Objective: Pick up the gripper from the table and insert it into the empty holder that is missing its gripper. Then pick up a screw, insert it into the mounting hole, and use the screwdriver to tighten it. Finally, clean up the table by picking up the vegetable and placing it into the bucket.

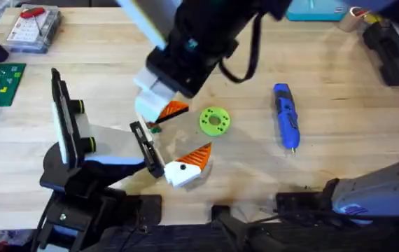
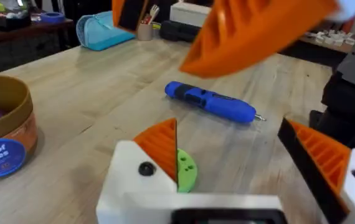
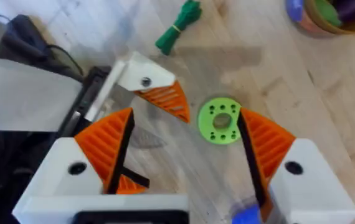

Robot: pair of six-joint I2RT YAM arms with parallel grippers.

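While both arms hover over the middle of the table, the piece that lies nearest their bases is one of the left gripper's own fingers, with its white block at the near end of that gripper's bar. Its long axis runs from the block out along the orange ribbed finger, which points away from the bases and to the right, towards the lime-green ring (image 1: 215, 120). The right gripper (image 3: 187, 134) hangs above it, looking down on it, fingers spread wide and holding nothing. The left gripper's own bar slants back and to the left from the block. Just beyond its far end lies the vegetable (image 1: 155, 128), and the left gripper (image 1: 164, 108) is likewise wide open and empty. Well off to the right, the screwdriver (image 1: 287, 115) lies lengthwise near to far, its silver tip towards the bases. The left wrist view shows the bucket (image 2: 3, 130) close beside that arm.
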